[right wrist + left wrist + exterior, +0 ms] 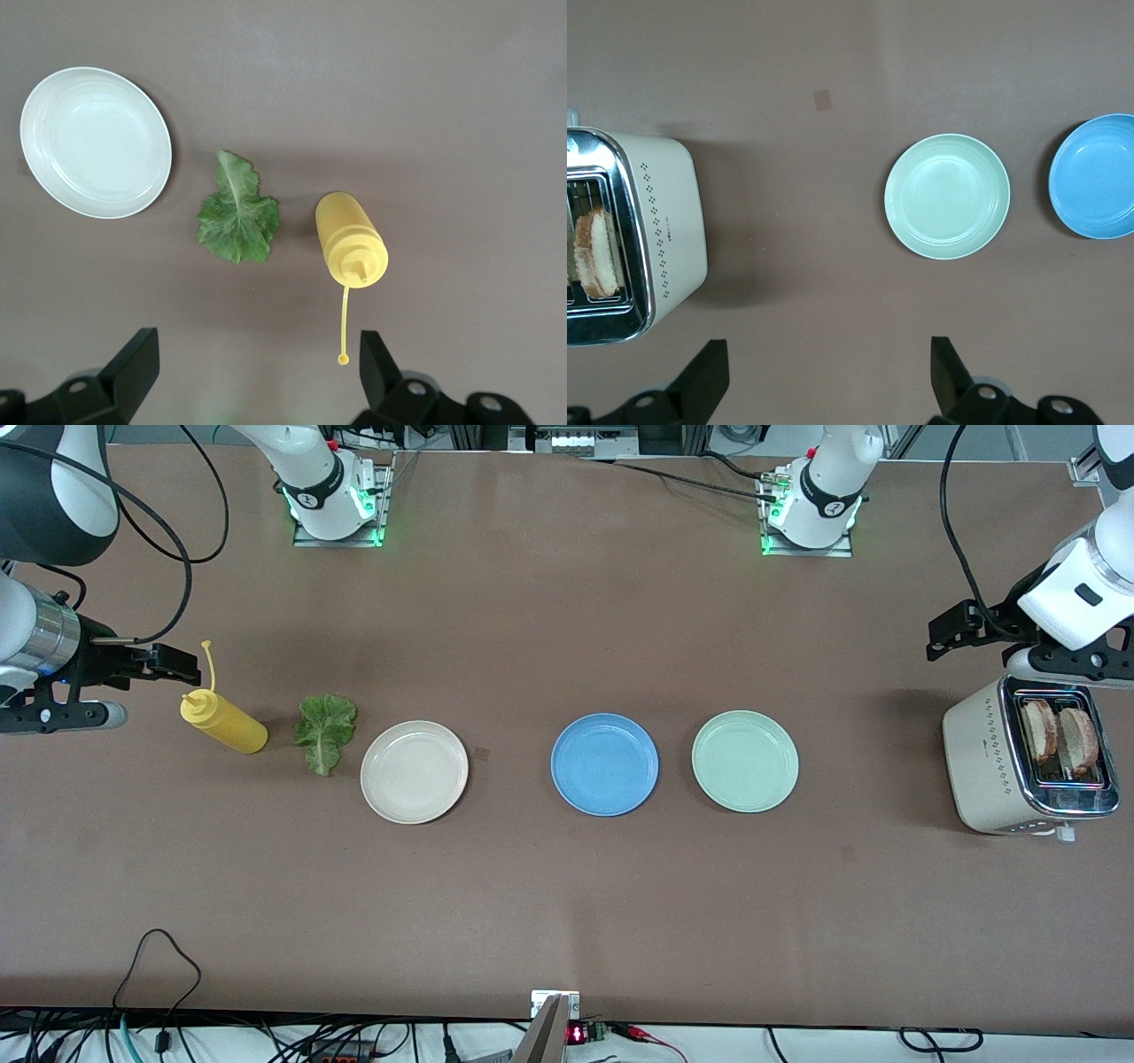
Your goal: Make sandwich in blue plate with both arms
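Note:
The blue plate lies empty at mid-table and also shows in the left wrist view. Two toasted bread slices stand in the slots of a cream toaster at the left arm's end; one slice shows in the left wrist view. A green lettuce leaf lies flat on the table and shows in the right wrist view. My left gripper is open and empty, up in the air beside the toaster. My right gripper is open and empty, up beside a yellow bottle.
A pale mint-green plate lies between the blue plate and the toaster. A cream-white plate lies between the blue plate and the lettuce. A yellow squeeze bottle stands upright beside the lettuce, with its cap strap near my right gripper.

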